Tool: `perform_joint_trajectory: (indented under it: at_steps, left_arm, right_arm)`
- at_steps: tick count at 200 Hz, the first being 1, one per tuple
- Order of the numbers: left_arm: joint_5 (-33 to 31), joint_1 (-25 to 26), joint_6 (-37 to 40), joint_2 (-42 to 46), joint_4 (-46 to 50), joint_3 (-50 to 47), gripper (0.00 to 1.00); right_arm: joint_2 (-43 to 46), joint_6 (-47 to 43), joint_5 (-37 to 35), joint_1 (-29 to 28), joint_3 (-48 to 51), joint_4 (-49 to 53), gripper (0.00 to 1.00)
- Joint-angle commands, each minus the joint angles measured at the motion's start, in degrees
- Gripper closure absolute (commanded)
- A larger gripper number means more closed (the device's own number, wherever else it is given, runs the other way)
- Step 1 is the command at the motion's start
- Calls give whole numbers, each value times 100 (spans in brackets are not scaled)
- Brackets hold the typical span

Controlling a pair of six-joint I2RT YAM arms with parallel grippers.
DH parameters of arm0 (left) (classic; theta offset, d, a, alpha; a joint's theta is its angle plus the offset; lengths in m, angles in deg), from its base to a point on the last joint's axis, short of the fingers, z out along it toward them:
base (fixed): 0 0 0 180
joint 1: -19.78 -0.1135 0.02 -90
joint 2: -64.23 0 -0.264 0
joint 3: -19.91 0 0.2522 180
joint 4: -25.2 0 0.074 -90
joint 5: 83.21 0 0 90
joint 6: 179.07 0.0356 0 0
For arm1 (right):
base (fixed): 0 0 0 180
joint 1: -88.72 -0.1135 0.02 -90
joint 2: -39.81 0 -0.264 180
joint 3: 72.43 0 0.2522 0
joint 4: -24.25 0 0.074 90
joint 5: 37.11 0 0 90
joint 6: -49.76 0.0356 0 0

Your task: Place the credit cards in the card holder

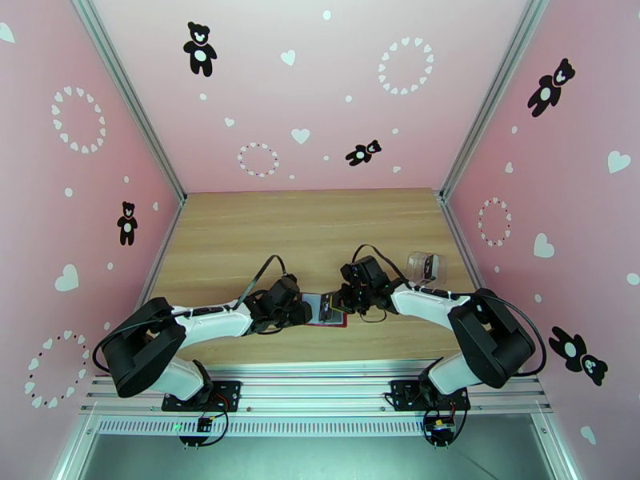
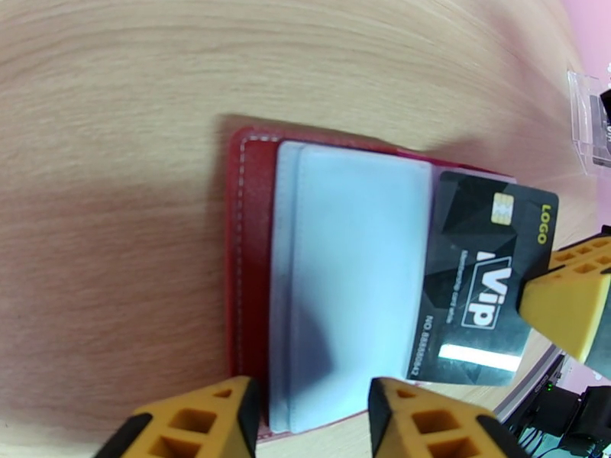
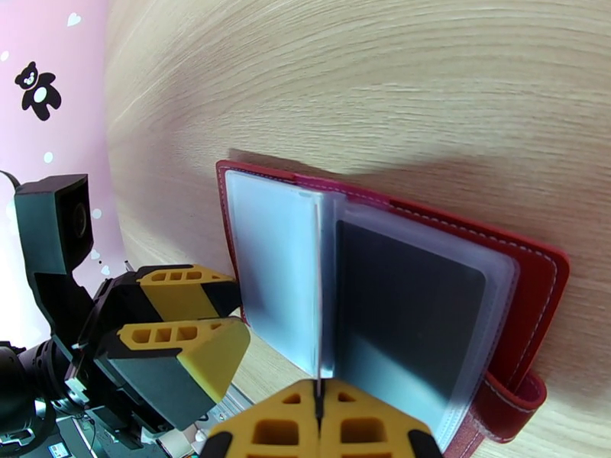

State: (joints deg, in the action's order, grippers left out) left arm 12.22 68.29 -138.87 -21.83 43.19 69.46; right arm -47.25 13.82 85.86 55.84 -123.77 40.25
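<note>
Right end effector [image 3: 317, 397] clamps credit card [image 2: 477, 276], print seen from left wrist; left end effector [image 2: 307, 402] apart

**Table, box and pink walls**

We see a light wood-grain table [image 1: 240, 234] enclosed by pink walls [image 1: 320, 98] printed with black teddy bears [image 1: 199, 48] and white hearts [image 1: 300, 135]. A clear plastic box [image 1: 424, 267] sits near its right edge. Aluminium rails [image 1: 320, 390] line the near side.

The top camera looks steeply down from behind both arms. Wrist cameras peer close past the left claw [image 2: 309, 414] and right claw [image 3: 317, 421]. All share the card holder [image 2: 248, 261] just ahead; the left one also catches the right claw's credit card [image 2: 473, 246].
</note>
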Motion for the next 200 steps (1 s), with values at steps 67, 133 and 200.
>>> perform_joint_trajectory:
  at_steps: [67,133,200]
  left_arm:
    - [98,-8,-61,-105,-25,-41,57]
    - [88,-1,-44,-101,-28,-20,57]
    - [70,9,-41,-95,-4,-29,57]
  right_arm:
    - [-126,85,68,1,187,-145,100]
    - [-221,77,130,2,196,-198,100]
    - [-355,2,141,1,134,-181,100]
